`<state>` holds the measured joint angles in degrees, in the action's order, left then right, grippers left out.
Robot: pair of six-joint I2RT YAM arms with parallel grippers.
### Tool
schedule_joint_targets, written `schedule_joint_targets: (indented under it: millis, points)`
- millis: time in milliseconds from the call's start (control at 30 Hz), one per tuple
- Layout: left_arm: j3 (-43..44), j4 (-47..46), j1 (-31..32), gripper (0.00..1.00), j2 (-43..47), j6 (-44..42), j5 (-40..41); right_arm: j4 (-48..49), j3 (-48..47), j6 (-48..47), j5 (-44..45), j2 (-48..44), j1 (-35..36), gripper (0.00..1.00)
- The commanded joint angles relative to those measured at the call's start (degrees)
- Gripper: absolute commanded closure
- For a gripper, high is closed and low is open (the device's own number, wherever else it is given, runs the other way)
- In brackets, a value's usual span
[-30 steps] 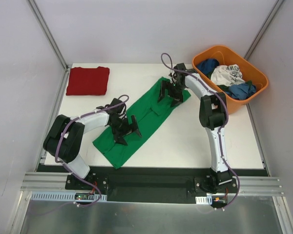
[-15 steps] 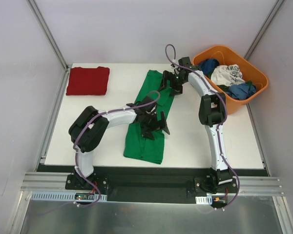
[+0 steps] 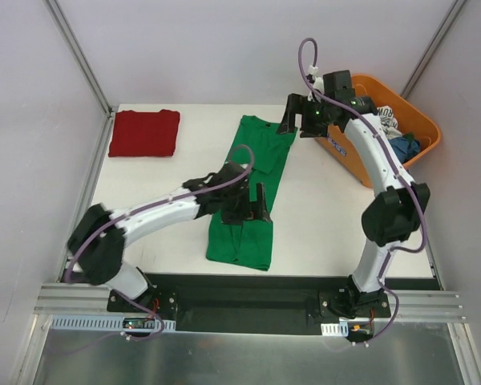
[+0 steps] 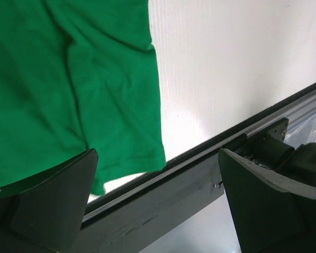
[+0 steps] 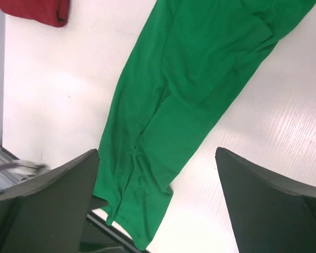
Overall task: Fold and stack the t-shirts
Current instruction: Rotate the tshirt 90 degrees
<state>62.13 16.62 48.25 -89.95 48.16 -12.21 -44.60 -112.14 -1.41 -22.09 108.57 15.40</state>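
Green t-shirt [image 3: 263, 156] lies flat on the white worktop [image 3: 329, 216] in the top view. It is folded lengthwise into a long narrow strip that runs from the far middle toward the near edge. The dark red t-shirt [image 3: 144, 132] sits folded in a neat rectangle at the far left corner, well apart from it. The left claw [image 3: 242, 208] is over the middle of the strip, spread wide. The right claw [image 3: 299, 120] is raised near the strip's far end, just beside the orange basket [image 3: 423, 132], and is also spread with nothing in it. The basket holds blue garments [image 3: 406, 147] and a white garment [image 3: 387, 120].

In the left wrist view, the left claw's two dark fingers [image 4: 47, 205] stand far apart with nothing between them. Below them is the wrinkled near end of the green shirt, its corner close to the dark front rail [image 4: 200, 176], with bare worktop on the right.

In the right wrist view, the right claw's fingers [image 5: 263, 205] are likewise wide apart and empty, high above the worktop. The green strip stretches diagonally below, and a corner of the red shirt shows at the upper left.
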Motion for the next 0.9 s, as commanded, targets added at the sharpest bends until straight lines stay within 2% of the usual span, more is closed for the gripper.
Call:
schedule_joint_targets:
  millis: [0, 67, 100, 133, 267, 500, 867]
  points:
    - [-6.0, 10.0, -2.0, 0.01, 14.3, -4.8, 13.9, 0.6, 11.3, 1.2, -0.9, -4.1, 4.0, 0.03]
    - [-9.4, 12.0, -8.0, 0.01, 19.4, -2.9, 12.8, 2.7, 14.6, 3.7, 0.0, -5.2, 7.0, 0.03]
    - [-13.3, 11.9, -10.9, 0.01, 21.6, -1.7, 8.2, 3.2, 16.1, 5.1, 0.1, -5.1, 8.0, 0.03]
    - [-15.2, 11.9, -16.8, 0.01, 22.3, -1.3, 6.2, 3.4, 16.2, 5.7, 0.5, -4.3, 8.9, 0.03]
    - [-21.2, 11.9, -23.4, 0.01, 23.2, -1.2, 0.5, 3.1, 14.1, 6.8, 1.8, 1.3, 13.7, 0.03]
    - [-21.6, 11.9, -23.6, 0.01, 19.3, -2.6, -1.7, 1.5, 8.3, 8.5, 4.9, 13.9, 15.5, 0.03]
    - [-19.8, 10.0, -23.6, 0.01, 14.5, -7.3, -9.5, -1.5, 8.2, 7.5, 10.0, 21.0, 12.1, 0.03]
